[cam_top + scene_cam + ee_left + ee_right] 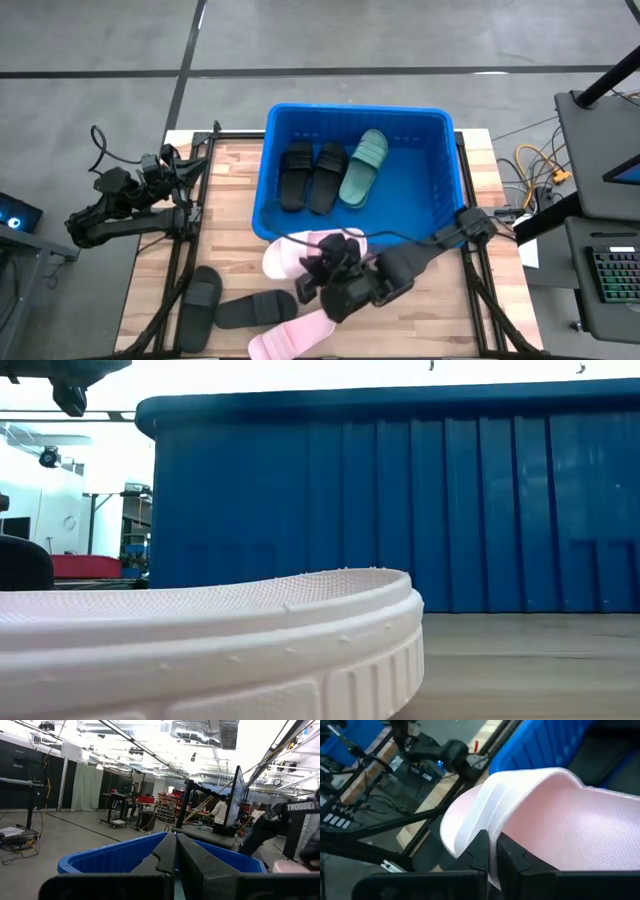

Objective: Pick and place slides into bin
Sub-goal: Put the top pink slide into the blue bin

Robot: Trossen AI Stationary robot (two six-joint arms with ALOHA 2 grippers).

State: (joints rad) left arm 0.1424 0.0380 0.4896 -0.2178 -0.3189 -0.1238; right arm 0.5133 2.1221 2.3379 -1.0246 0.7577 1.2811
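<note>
While your right gripper (318, 272) pinches a pink slide (300, 252) just before the bin (440, 190), long axis along its front wall, two black slides (230, 303) and another pink one (290, 338) lie near, three slides (330, 172) sit inside, left gripper (175, 865) shut, parked left.

Your site: industrial lab hall. Evidence: exposed ceiling ducts (200, 730), pale green curtain (86, 786), equipment carts (122, 810), concrete floor (100, 40).
</note>
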